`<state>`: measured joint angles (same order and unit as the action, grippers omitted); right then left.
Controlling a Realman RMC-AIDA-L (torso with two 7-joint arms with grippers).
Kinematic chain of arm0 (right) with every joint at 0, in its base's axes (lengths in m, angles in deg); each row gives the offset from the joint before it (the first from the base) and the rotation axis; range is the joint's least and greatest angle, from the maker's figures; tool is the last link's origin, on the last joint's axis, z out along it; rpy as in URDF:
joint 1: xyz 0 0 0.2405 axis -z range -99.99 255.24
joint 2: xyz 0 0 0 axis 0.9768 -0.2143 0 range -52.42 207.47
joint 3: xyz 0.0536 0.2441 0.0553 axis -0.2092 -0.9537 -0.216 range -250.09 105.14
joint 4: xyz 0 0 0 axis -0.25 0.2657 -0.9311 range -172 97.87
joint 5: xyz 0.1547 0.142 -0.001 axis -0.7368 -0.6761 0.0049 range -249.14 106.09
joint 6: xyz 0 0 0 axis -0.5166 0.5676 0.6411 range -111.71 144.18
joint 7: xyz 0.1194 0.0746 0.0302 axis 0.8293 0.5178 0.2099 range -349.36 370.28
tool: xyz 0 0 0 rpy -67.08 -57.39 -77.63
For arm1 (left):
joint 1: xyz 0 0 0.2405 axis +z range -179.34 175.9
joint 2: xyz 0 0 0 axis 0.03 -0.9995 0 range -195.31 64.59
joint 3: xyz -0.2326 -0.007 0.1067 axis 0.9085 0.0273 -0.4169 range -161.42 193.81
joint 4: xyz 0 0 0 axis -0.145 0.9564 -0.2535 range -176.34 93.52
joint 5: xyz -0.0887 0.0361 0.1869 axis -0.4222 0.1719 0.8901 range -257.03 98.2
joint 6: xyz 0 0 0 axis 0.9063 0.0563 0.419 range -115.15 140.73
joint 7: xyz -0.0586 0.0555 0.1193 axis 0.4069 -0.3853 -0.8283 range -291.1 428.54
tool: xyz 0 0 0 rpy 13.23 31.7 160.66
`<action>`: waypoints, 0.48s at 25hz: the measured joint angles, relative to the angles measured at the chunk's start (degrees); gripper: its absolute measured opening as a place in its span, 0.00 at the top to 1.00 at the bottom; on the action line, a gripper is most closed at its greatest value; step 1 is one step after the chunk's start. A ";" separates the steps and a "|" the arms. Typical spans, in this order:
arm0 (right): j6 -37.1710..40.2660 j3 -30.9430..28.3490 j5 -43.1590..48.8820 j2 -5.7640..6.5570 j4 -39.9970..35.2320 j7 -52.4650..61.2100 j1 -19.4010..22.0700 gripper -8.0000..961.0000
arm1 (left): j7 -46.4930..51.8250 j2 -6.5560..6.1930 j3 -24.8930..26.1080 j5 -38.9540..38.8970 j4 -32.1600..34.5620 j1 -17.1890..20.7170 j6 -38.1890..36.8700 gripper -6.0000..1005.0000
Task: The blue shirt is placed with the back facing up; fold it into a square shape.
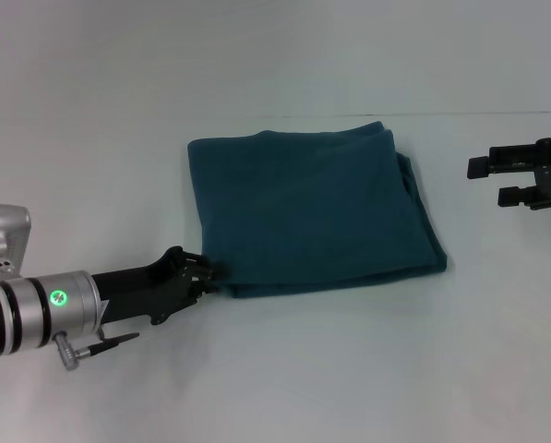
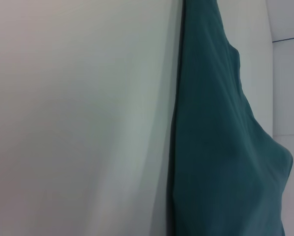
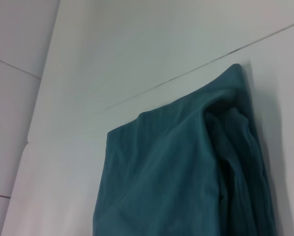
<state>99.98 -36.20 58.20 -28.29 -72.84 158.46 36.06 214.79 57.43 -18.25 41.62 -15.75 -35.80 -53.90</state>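
Observation:
The blue shirt (image 1: 312, 208) lies folded into a rough square in the middle of the white table (image 1: 349, 378), plain side up, with stacked layers showing along its right edge. My left gripper (image 1: 204, 275) is low on the table, right at the shirt's near-left corner and touching it. My right gripper (image 1: 493, 182) hovers off to the right, apart from the cloth, open with nothing between its fingers. In the left wrist view the blue shirt (image 2: 215, 147) shows as a long folded edge. The right wrist view shows the blue shirt (image 3: 176, 172) with its layered corner.
The bare white tabletop surrounds the shirt on all sides. A thin seam line (image 1: 497, 114) runs across the back of the table, behind the shirt.

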 joint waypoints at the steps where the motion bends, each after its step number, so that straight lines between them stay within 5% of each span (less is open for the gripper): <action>1: -0.01 -0.03 0.00 0.00 0.00 0.00 0.01 0.08 | 0.00 0.00 -0.01 0.00 0.00 0.06 0.00 0.74; 12: -0.13 -0.59 0.00 0.00 0.09 0.00 0.19 0.08 | -1.03 0.23 -0.11 0.00 0.00 0.84 -0.72 0.95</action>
<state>99.85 -36.80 58.20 -28.29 -72.74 158.47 36.25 213.76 57.66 -18.35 41.61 -15.75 -34.96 -54.62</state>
